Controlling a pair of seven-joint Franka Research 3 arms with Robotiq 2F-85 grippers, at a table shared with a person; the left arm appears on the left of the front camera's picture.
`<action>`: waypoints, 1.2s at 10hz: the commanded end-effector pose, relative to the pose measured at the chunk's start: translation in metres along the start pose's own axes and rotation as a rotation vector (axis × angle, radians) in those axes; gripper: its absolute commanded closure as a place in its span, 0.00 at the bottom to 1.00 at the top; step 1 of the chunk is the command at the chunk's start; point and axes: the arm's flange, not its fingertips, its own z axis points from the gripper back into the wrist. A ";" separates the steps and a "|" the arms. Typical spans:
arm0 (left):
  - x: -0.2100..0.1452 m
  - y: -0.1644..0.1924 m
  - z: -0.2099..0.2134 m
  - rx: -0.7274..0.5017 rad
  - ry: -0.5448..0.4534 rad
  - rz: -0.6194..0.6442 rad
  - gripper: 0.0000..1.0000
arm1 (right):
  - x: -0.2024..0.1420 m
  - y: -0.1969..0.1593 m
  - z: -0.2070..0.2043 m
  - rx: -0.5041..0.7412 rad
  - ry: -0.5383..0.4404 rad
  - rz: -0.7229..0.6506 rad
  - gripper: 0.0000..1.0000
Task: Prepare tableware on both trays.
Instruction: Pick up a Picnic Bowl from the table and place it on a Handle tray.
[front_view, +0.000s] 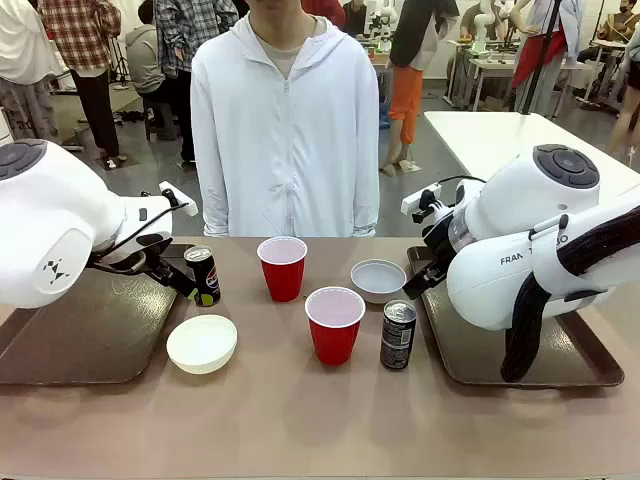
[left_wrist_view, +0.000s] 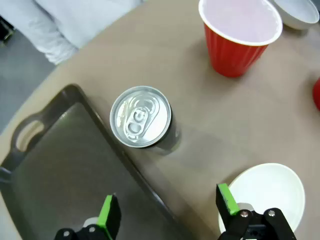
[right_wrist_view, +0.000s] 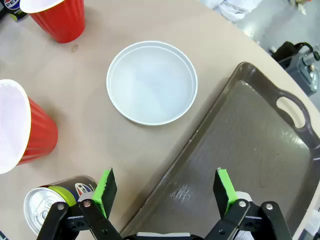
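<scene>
Fingers (left_wrist_view: 108, 212) of L gripper (left_wrist_view: 167, 205) spread wide, gripping nothing, at bottom of L wrist frame above rim of L tray (left_wrist_view: 65, 170). L can (left_wrist_view: 140, 123) upright mid-frame, just beside that rim, on the table (front_view: 300, 420). Cream bowl (left_wrist_view: 267, 192) lower right, far cup (left_wrist_view: 240, 37) top right.

R gripper (right_wrist_view: 165, 187) also wide open, nothing held, bottom centre of R wrist frame, over edge of R tray (right_wrist_view: 240, 150). Grey bowl (right_wrist_view: 152, 82) upper centre, just off the tray's rim. Near cup (right_wrist_view: 20, 130) at left edge, R can (right_wrist_view: 47, 212) lower left corner.

Front view: all six pcs stand on the table btwn the two trays, both cups upright in the middle. Person (front_view: 285, 130) in white hoodie stands top centre, at the far side.
</scene>
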 end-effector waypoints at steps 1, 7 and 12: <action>0.000 0.000 0.000 0.000 0.000 0.000 0.00 | 0.000 0.000 0.000 0.000 0.000 0.000 0.00; 0.000 0.000 0.000 0.000 0.000 0.000 0.00 | 0.000 0.000 0.000 0.000 0.000 0.000 0.00; 0.000 0.000 0.000 0.000 0.000 0.000 0.00 | 0.000 0.000 0.000 0.000 0.000 0.000 0.00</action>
